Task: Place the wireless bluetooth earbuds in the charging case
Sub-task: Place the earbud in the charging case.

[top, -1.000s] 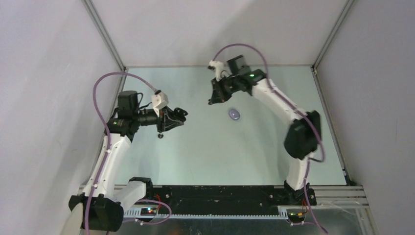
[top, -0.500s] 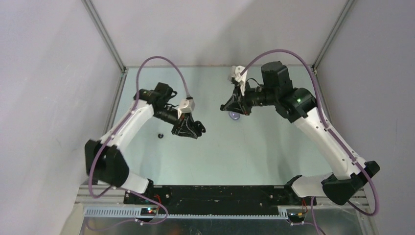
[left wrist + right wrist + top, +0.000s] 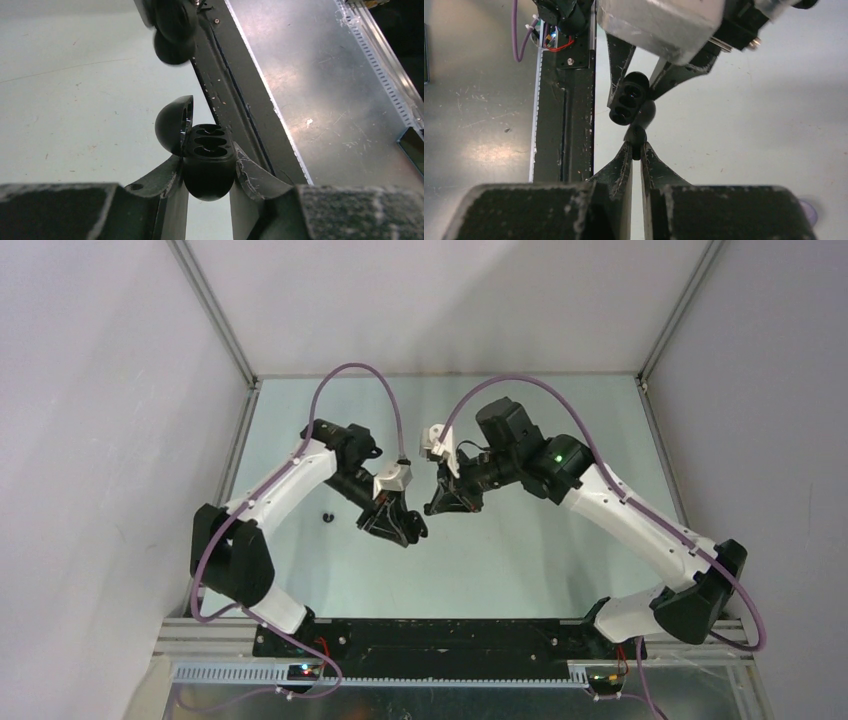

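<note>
My left gripper (image 3: 207, 157) is shut on the black charging case (image 3: 209, 167). The case's lid (image 3: 173, 122) is open and its sockets face outward. The case also shows in the right wrist view (image 3: 628, 97). My right gripper (image 3: 635, 146) is shut on a glossy black earbud (image 3: 635, 135), held just above the open case, very close to it. In the top view the two grippers (image 3: 400, 527) (image 3: 446, 502) meet above the table's middle. A second black earbud (image 3: 328, 517) lies on the table to the left.
A pale purple rounded thing (image 3: 808, 210) lies on the table at the right wrist view's lower right edge. The black base rail (image 3: 440, 635) and a metal tray (image 3: 320, 90) run along the near edge. Grey walls enclose the pale green table (image 3: 560, 550).
Both arms have swung in from the back of the table toward the middle. The two grippers now meet there. The right arm now covers the spot where the purple thing lay.
</note>
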